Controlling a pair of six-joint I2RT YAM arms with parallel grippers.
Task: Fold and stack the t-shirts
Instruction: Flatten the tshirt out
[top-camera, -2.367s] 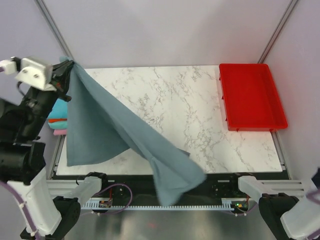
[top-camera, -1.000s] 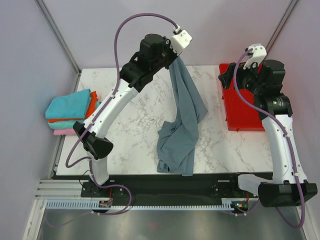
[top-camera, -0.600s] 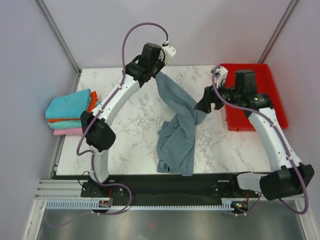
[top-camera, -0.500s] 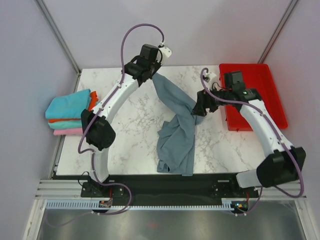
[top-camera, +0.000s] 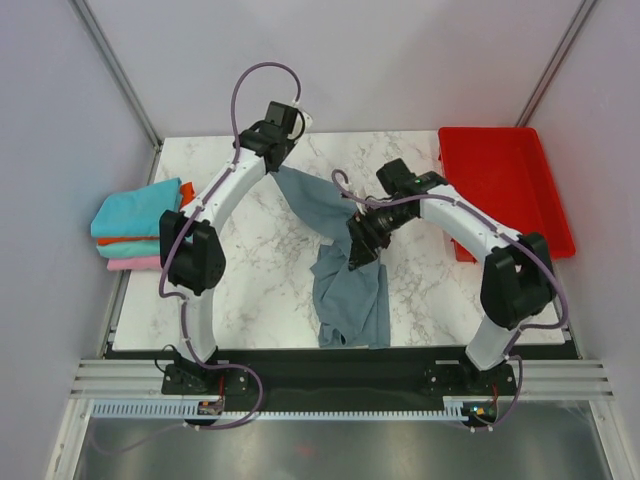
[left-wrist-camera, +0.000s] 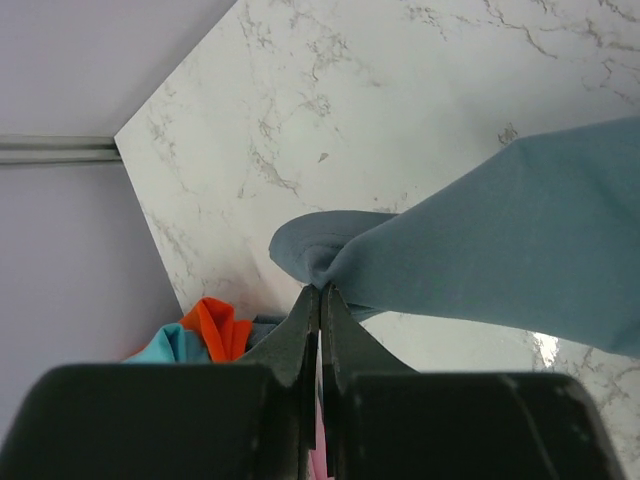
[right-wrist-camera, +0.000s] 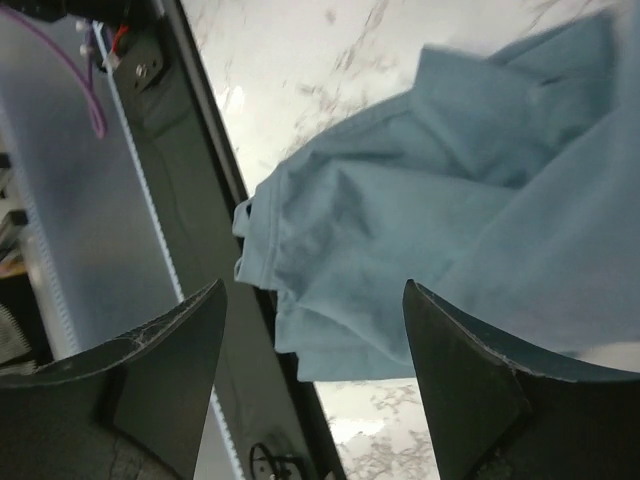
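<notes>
The slate grey-blue shirt (top-camera: 350, 275) is lying crumpled in the middle of the table (top-camera: 260, 300). One corner is raised because we are pinching it in the left gripper (left-wrist-camera: 320, 292), likely to spread it. Our right gripper (right-wrist-camera: 312, 295) is hovering spread wide over the folds, probably to catch another edge.

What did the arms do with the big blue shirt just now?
The left gripper, still shut on the shirt, carried its corner left and lower. The right gripper swung from the tray over the shirt, jaws open. Folded stack and tray stayed put.
</notes>
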